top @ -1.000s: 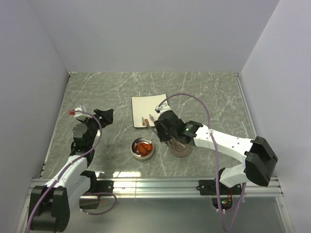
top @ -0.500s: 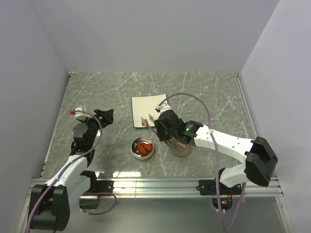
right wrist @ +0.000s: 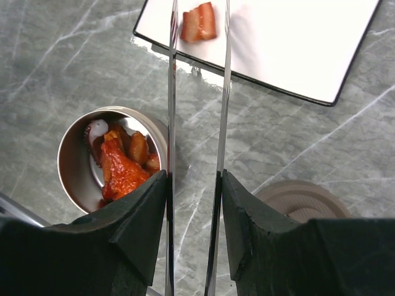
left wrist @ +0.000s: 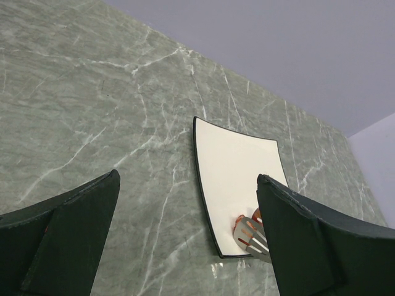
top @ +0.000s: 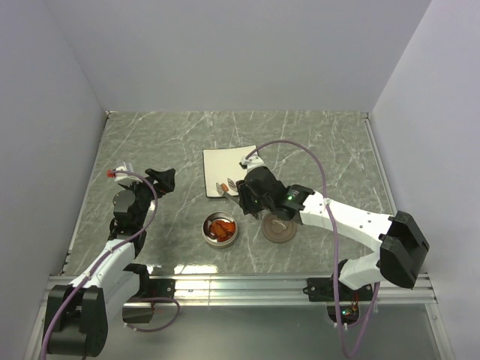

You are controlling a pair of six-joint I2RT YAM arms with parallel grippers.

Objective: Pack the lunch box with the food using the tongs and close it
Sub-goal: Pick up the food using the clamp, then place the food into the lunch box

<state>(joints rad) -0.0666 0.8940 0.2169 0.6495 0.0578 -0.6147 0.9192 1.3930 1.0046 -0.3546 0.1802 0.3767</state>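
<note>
Silver tongs [right wrist: 223, 92] sit clamped in our right gripper [right wrist: 194, 185], arm stretched toward the white plate [right wrist: 296, 43], tips flanking one food piece [right wrist: 199, 22]; we note left gripper [left wrist: 188, 185] wide open.

Right gripper [right wrist: 194, 197] clamps tongs [right wrist: 172, 111]; arms flank food piece [right wrist: 199, 23] on white plate [right wrist: 296, 43]. Tin [right wrist: 69, 169] left, orange pieces [right wrist: 120, 171] inside. Lid [right wrist: 302, 200] lower right.
</note>
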